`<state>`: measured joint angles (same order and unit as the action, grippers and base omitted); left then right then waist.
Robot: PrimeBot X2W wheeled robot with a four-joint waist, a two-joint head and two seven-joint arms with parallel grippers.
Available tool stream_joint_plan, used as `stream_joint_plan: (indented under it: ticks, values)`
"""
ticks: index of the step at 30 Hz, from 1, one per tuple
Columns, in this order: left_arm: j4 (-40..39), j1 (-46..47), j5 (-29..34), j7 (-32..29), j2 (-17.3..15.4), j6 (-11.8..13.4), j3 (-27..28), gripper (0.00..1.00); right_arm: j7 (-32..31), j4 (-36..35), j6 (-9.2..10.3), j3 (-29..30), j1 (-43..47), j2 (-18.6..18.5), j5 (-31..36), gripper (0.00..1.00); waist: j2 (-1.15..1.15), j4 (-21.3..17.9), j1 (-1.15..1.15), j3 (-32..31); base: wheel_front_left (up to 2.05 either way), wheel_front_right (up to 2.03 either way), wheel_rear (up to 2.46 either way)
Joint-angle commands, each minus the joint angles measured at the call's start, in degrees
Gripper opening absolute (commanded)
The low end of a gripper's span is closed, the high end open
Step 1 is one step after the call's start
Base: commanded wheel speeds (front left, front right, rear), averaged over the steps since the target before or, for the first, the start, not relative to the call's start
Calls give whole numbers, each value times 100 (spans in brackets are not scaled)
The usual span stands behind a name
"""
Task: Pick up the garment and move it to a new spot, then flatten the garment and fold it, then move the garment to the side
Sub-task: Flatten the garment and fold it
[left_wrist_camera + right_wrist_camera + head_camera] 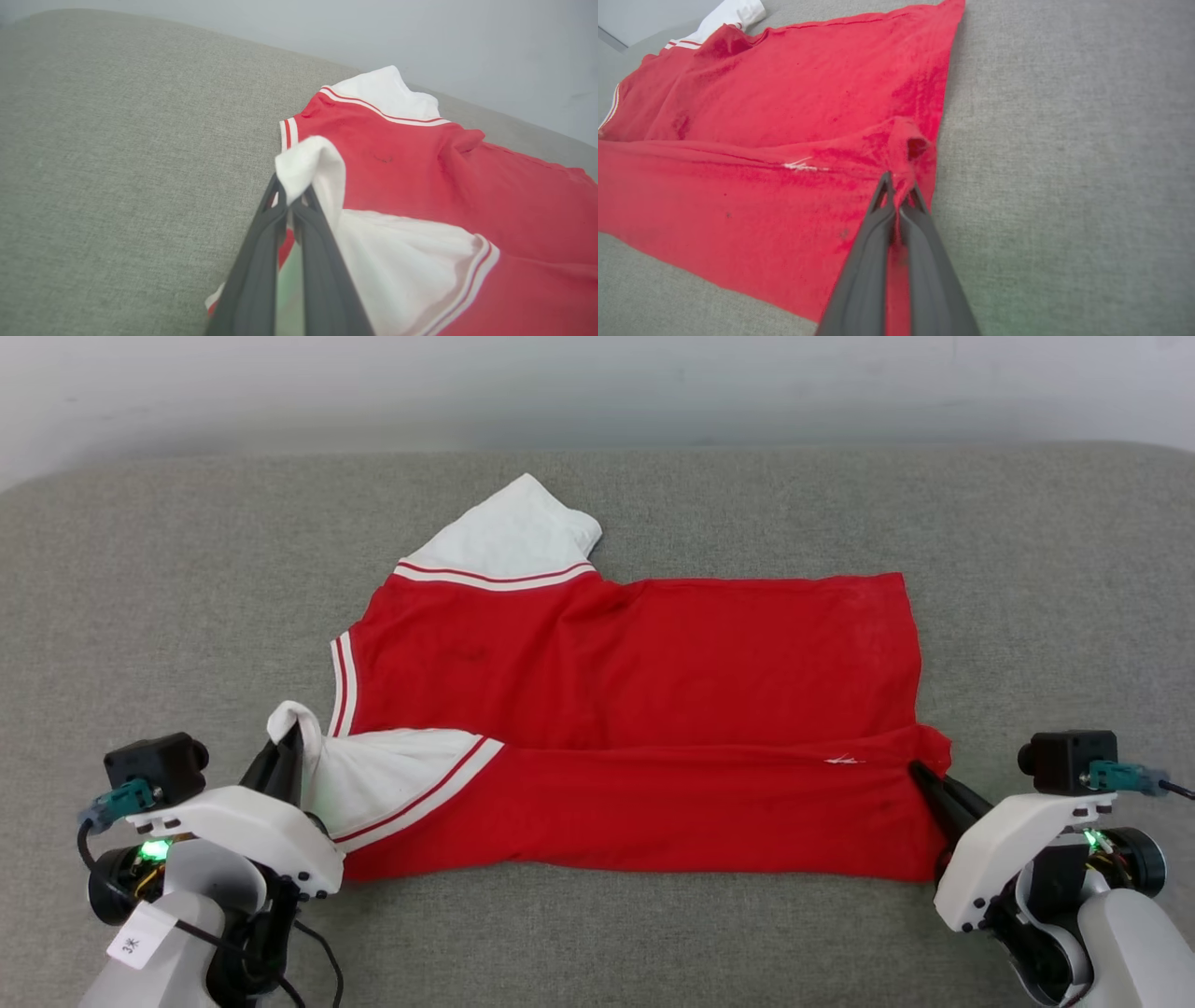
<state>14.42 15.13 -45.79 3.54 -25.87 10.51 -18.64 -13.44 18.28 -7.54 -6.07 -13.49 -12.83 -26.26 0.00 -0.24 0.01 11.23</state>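
Garment (pixel 635 663) lay spread sideways across the middle of the grey fabric-covered surface (pixel 140 616), neckline left, hem right, plain red side up. Its near long edge was turned over onto the body, forming a band along the near side. Left gripper (pixel 291 735) had its fingers (pixel 261 242) clenched on the tip of the near white sleeve (pixel 392 775), which was lifted slightly. Right gripper (pixel 920 771) was pinched on the near hem corner, with the cloth bunched at the fingertips (pixel 882 186). Holding both ends likely kept the fold line taut and straight. The far sleeve (pixel 509 537) lay flat and unfolded, so the lengthwise fold looked half done. The band sat slightly crooked at right, so there was some risk of skew.
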Motion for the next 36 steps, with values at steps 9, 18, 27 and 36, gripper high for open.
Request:
stream_joint_plan:
  ticks: [9,18,27,36]
  values:
    - [941,506,-71,-177,240,-344,-257,0,152,757,10,-416,-416,-72,-113,0,0,-3,-1,278,0,0,0]
    - [1585,757,-146,-294,379,-536,-383,100,500,1113,10,-765,-517,-154,-213,100,0,5,-1,207,0,0,0]
    - [1816,778,-258,-53,243,-453,-134,100,1831,691,9,-417,-454,-82,48,100,0,-40,-1,-138,0,0,0]
    - [1560,751,-379,-411,-184,-357,26,100,2091,34,9,234,-52,306,697,100,0,-55,-1,-396,0,0,0]
